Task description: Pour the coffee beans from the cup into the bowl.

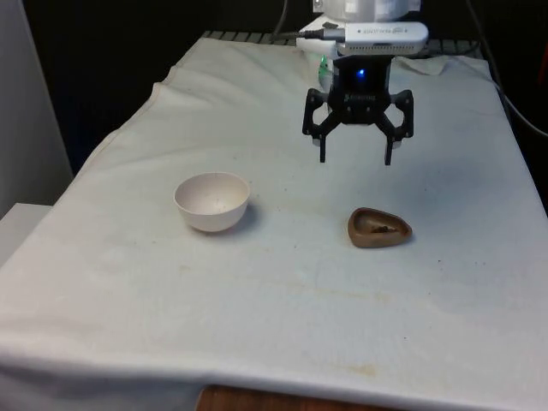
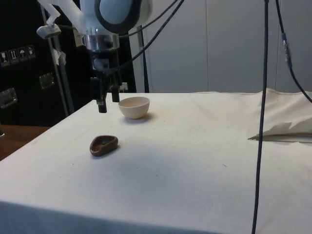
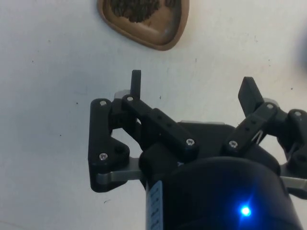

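Note:
A brown, rounded-triangle cup (image 1: pixel 378 228) lies on the white cloth at the front view's right, with dark coffee beans inside it (image 3: pixel 134 8). A cream bowl (image 1: pixel 211 201) stands upright to the front view's left of the cup and looks empty. My black gripper (image 1: pixel 354 159) hangs open above the cloth, a little behind the cup towards the robot, holding nothing. From the side the gripper (image 2: pixel 108 105) hovers above and beyond the cup (image 2: pixel 104 145), close beside the bowl (image 2: pixel 134 107). The fingertips (image 3: pixel 136 82) point down at bare cloth short of the cup (image 3: pixel 144 21).
The white cloth (image 1: pixel 282 300) covers the whole table and is rumpled at its far edge. Black cables (image 2: pixel 263 117) hang down at the side view's right, near a fold of cloth (image 2: pixel 285 129).

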Controlling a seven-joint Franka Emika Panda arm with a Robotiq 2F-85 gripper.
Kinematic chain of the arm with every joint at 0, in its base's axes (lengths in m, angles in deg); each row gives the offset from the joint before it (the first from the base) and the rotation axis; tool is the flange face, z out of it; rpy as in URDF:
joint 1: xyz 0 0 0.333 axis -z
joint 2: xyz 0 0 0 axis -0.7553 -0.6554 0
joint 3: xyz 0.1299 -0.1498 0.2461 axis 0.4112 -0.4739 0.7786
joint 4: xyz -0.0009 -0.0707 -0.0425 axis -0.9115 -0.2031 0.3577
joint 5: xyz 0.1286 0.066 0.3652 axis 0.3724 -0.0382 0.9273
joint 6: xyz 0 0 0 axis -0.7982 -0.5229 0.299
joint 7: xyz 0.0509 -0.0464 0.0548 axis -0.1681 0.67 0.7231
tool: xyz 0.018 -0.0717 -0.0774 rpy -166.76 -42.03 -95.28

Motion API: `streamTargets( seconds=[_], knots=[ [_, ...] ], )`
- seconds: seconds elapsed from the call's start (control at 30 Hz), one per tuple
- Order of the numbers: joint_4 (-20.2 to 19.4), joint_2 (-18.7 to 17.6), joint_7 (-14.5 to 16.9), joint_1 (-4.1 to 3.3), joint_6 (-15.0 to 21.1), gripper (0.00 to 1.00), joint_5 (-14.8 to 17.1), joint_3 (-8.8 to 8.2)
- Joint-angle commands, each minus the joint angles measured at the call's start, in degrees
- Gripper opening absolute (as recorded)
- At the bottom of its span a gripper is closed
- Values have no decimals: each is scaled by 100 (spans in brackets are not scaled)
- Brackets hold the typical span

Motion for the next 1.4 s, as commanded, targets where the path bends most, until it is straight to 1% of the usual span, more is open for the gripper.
streamTargets(
  seconds=[0.0,0.1,0.23,0.27,0.33,0.43,0.5,0.53,0.57,0.77,0.8,0.83,0.93,1.1,1.13,1.17,1.3,1.37],
  knots=[
    [29,-46,23,23,34,100,57,23],
    [57,-97,-6,6,40,100,40,6],
    [115,-218,-29,17,80,100,69,0],
    [92,-183,-34,0,40,100,40,-17],
    [132,-258,-29,23,97,100,103,0],
    [172,-361,-17,29,138,100,172,11],
    [195,-418,-17,23,178,100,212,11],
    [172,-372,-34,0,126,100,149,-23],
    [201,-441,-11,23,195,100,223,11],
    [292,-625,0,29,309,100,258,11],
    [264,-584,-34,0,264,100,206,-23],
    [304,-647,0,34,315,100,264,11],
    [344,-739,40,52,344,100,281,0],
    [395,-848,86,63,407,100,315,-11],
    [367,-819,40,23,378,100,264,-57],
    [401,-865,97,63,424,100,321,-11],
    [447,-957,132,86,493,100,372,6],
    [470,-991,138,86,521,100,384,11]
  ],
)
